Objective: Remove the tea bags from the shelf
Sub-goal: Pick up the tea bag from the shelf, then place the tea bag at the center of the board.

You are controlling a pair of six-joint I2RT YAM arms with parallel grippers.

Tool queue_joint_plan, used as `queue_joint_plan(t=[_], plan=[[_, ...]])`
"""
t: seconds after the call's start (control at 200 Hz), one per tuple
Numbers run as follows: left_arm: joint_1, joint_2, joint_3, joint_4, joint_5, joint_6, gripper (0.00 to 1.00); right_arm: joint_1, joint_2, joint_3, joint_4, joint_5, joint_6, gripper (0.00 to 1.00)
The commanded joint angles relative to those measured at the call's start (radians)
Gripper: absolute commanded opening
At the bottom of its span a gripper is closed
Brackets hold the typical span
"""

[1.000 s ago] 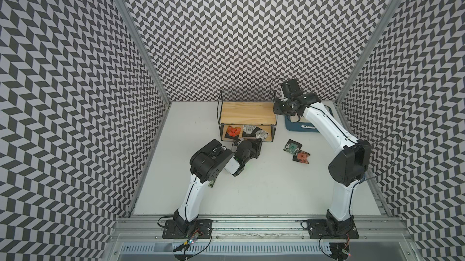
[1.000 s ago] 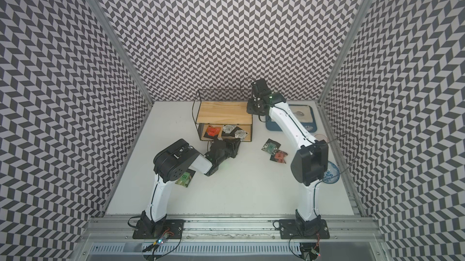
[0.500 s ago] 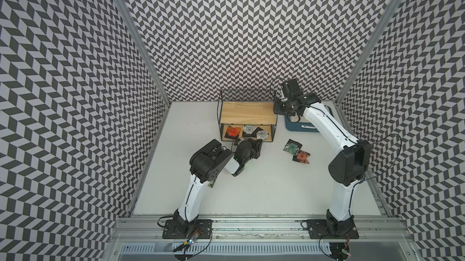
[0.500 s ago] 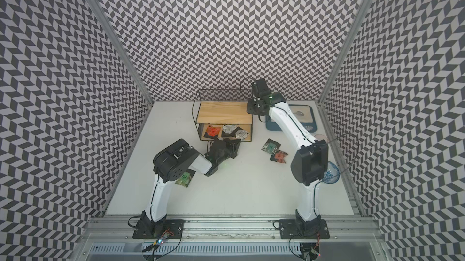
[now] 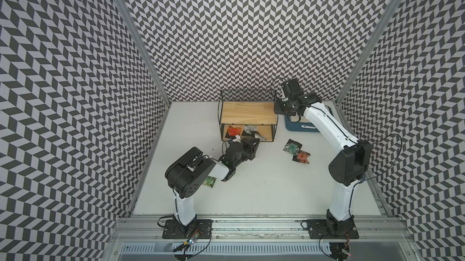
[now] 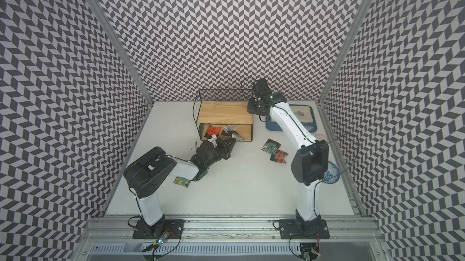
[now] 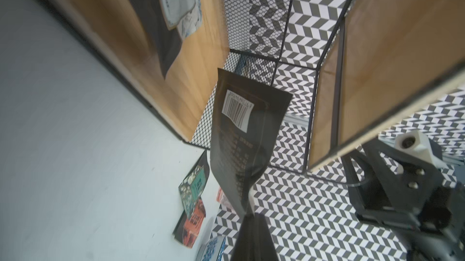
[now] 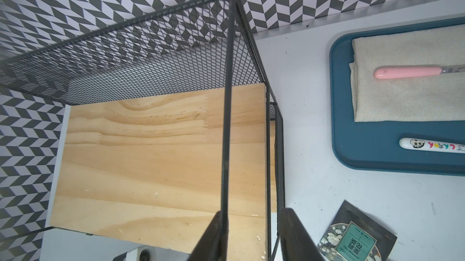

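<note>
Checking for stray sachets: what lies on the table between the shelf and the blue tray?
Nothing: the table between shelf and blue tray is bare, shown in the right wrist view.

White table (image 5: 251,184) carries the shelf (image 5: 247,113), a blue tray (image 5: 293,128) and loose tea bags (image 5: 292,146).

Six tea bags (image 5: 292,147), one shelf (image 5: 247,113), one blue tray (image 8: 364,151).

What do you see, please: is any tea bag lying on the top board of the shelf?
No, in the right wrist view the top board of the shelf is bare wood with nothing on it.
</note>
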Motion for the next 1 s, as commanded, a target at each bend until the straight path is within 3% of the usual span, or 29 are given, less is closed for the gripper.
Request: queue_joint_plan(t=[0.0,0.205,0.471,0.686,0.861,0.996], plan=[[0.006,-0.098,-0.088,-0.032,0.089,0.053,0.0,-0.019,-0.043,-0.015,0.015,0.045,-0.003,0.38],[0.047,-0.476,-0.339,-0.31,0.08,0.123,0.0,-0.022,-0.047,-0.016,0.015,0.047,-0.01,0.38],[0.264,-0.923,-0.552,-0.668,0.106,0.191,0.0,-0.021,-0.046,-0.017,0.015,0.032,-0.02,0.38],[0.476,-0.998,-0.629,-0.722,0.209,0.288,0.0,-0.021,-0.04,-0.017,0.013,0.018,-0.022,0.38],[0.5,-1.023,-0.593,-0.889,0.195,0.317,0.0,-0.021,-0.037,-0.015,0.013,0.012,-0.02,0.38],[0.507,-1.04,-0.521,-1.085,0.181,0.311,0.41,-0.021,-0.037,-0.012,0.012,0.007,-0.019,0.38]])
